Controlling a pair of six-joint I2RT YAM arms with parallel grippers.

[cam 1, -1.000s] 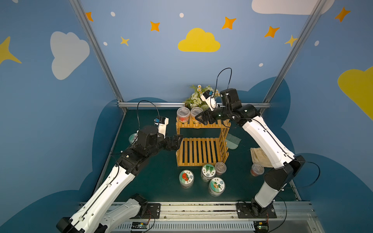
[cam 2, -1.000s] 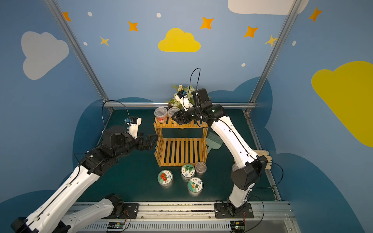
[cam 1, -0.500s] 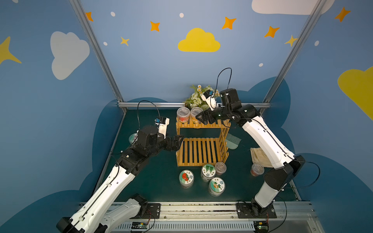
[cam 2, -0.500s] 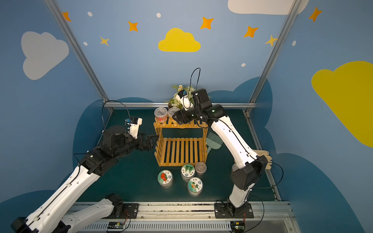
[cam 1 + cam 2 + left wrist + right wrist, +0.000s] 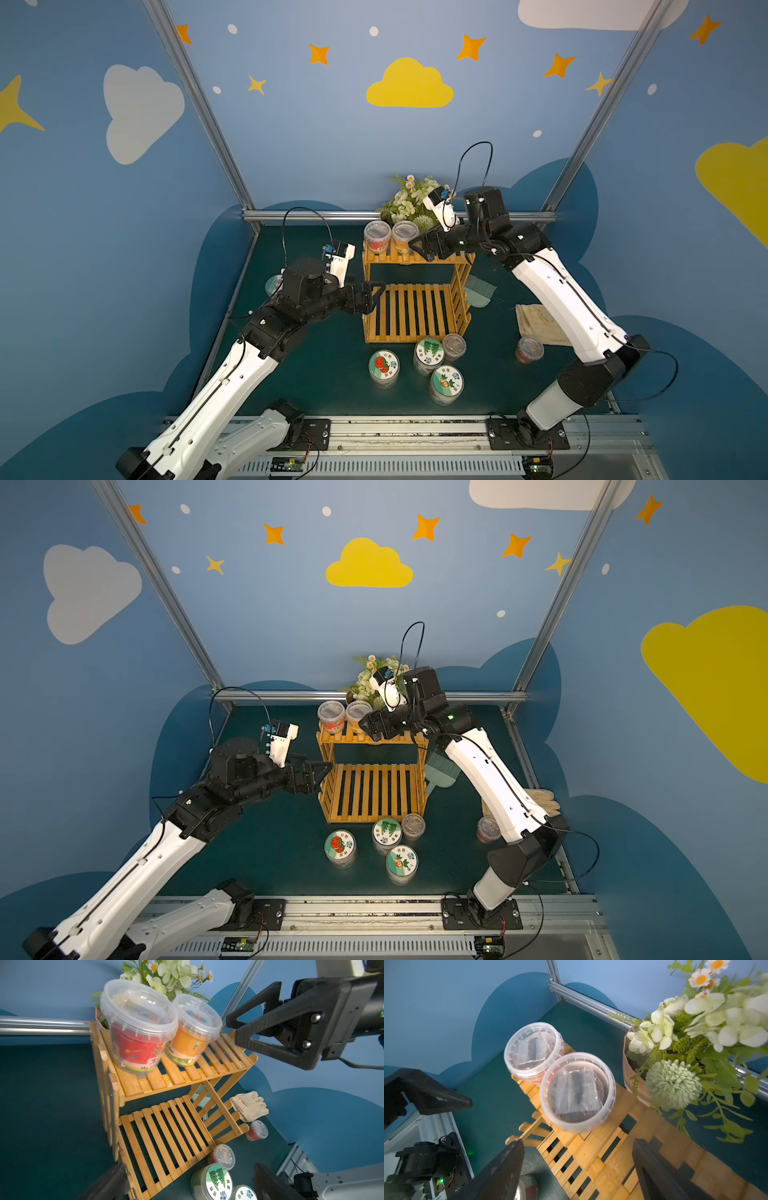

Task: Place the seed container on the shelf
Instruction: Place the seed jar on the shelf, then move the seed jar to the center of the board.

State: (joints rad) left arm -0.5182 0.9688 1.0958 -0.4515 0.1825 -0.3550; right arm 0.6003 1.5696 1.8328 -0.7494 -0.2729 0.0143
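Note:
The shelf (image 5: 411, 311) (image 5: 374, 791) is a two-tier rack of orange-yellow slats. On its top tier stand two clear tubs side by side. One is the seed container with an orange label (image 5: 404, 235) (image 5: 358, 715) (image 5: 195, 1030) (image 5: 578, 1091), the other a red-labelled tub (image 5: 377, 237) (image 5: 139, 1028) (image 5: 533, 1051). My right gripper (image 5: 417, 245) (image 5: 365, 725) (image 5: 578, 1147) is open just beside the seed container, over the top tier, with nothing between its fingers. My left gripper (image 5: 376, 291) (image 5: 324, 771) (image 5: 191, 1178) is open and empty at the left side of the lower tier.
A pot of white flowers (image 5: 409, 203) (image 5: 675, 1068) stands right behind the shelf. Three jars with printed lids (image 5: 428, 351) and a small jar (image 5: 454, 345) sit in front of it. A green brush (image 5: 480, 293), a glove (image 5: 538, 324) and another small jar (image 5: 530, 350) lie to the right.
My right gripper's jaws have spread apart and let go of the seed container, which stays on the top tier. The left arm has moved slightly to the right.

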